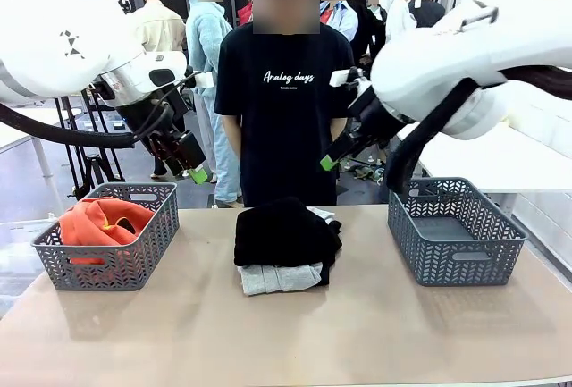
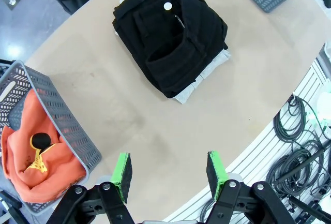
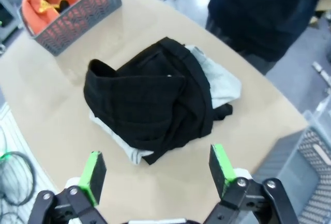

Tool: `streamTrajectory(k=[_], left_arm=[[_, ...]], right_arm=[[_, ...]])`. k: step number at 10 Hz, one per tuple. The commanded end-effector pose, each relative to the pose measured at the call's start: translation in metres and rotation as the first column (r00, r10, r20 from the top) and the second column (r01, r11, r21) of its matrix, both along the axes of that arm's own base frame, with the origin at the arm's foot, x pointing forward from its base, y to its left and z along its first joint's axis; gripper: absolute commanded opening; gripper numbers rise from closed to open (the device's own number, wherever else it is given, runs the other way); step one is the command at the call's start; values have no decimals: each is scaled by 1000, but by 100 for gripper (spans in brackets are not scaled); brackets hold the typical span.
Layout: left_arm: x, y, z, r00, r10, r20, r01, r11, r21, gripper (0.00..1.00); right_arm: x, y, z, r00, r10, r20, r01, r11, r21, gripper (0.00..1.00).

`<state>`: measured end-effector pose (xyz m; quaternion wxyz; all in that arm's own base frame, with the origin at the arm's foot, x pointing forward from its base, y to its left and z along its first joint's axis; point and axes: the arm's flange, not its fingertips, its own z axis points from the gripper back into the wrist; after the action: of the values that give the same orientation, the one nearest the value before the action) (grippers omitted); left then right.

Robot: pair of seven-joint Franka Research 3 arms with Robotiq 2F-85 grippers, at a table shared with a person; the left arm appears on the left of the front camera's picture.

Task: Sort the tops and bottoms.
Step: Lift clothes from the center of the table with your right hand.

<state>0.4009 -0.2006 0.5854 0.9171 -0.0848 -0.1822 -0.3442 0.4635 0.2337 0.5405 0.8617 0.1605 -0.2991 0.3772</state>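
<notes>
the orange hoodie (image 1: 105, 219) lies in the grey basket (image 1: 134, 266) at the robot's left, black trousers (image 1: 284, 231) sit atop the light grey sweatshirt (image 1: 279, 277) in the middle of the table (image 1: 268, 342), and the left gripper (image 2: 169, 169) and right gripper (image 3: 155, 169) hover above it, fingers apart, holding nothing.

Front camera faces across desk (image 1: 286, 333) toward person (image 1: 284, 92); both wrist cameras look steeply down, sharing the bottoms (image 2: 170, 43).

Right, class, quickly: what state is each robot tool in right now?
Left tool: open, holding nothing.
Right tool: open, holding nothing.
</notes>
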Motion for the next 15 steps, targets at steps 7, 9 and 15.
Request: streamTrajectory(k=[7,9,15], left_arm=[[0,0,2,1000,-2,4,2,1000,0,76],[0,0,2,1000,-2,4,2,1000,0,76],[0,0,2,1000,-2,4,2,1000,0,76]], right_arm=[[73,41,-37,988,94,-126,-100,994,-39,100],[73,41,-37,988,94,-126,-100,994,-39,100],[136,95,-90,952,159,-262,-202,968,-148,100]])
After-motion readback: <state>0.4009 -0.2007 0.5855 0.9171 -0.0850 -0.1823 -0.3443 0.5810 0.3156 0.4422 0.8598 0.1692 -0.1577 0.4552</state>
